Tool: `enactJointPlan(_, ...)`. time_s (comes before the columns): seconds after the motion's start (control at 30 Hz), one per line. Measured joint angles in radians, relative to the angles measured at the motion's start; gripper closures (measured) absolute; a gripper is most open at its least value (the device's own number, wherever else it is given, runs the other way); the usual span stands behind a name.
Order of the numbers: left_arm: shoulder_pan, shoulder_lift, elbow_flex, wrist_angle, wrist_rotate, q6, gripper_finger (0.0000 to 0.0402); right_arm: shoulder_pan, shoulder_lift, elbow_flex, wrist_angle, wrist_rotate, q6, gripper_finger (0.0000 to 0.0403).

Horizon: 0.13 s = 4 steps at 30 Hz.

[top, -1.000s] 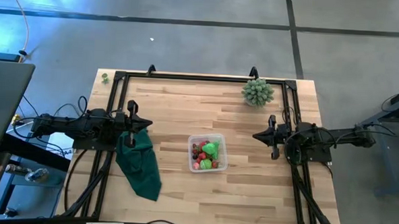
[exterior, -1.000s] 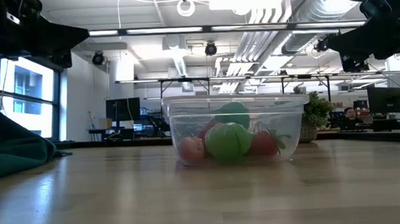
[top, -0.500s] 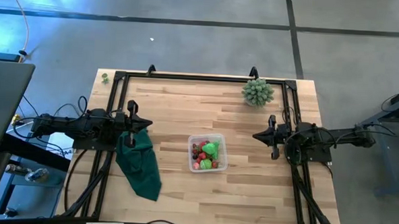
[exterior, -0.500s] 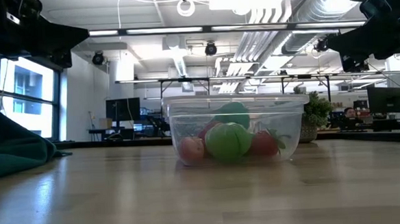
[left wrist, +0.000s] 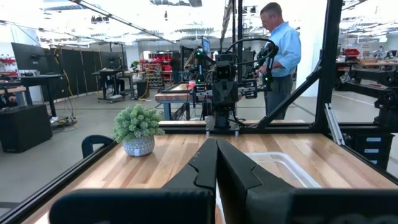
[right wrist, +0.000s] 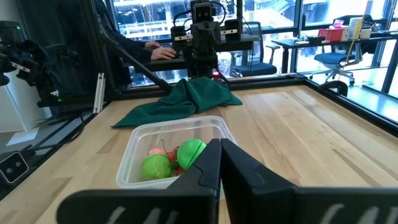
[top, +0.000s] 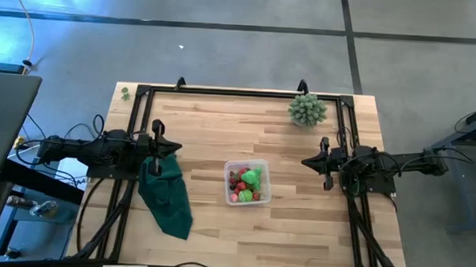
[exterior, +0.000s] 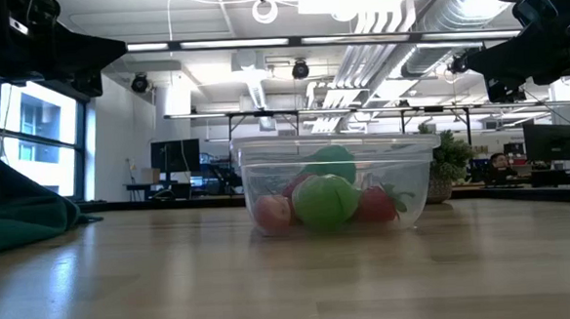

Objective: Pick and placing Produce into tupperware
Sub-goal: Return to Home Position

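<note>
Low view, near to far: 1 tupperware (exterior: 257,180) stands upright mid-table (top: 222,125); all the produce (exterior: 326,201) I can see sits inside it. I count 2 green rounds and approx. 2 red pcs at the front wall; more red/pink pcs show from above, exact no. I can't tell. 1 dark green cloth (exterior: 14,213) is heaped to the left, apart from the tupperware; 1 spiky plant (exterior: 449,161) in a pot stands farther back on the right. 2 arms, both raised off the wood; left gripper (top: 179,147) hangs above the cloth's far end, fingers pressed together; right gripper (top: 303,162) is at the right side, well apart from the tupperware, fingers pressed together too. Beyond the table, 1 person (left wrist: 283,56) in a blue shirt stands in the room.
</note>
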Motion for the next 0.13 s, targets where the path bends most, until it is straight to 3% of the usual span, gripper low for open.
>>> enactJointPlan(0.13,0.0,0.0,0.0,0.0,0.0,0.0,0.0401,0.0,0.0,0.0,0.0,0.0,0.0,0.0403)
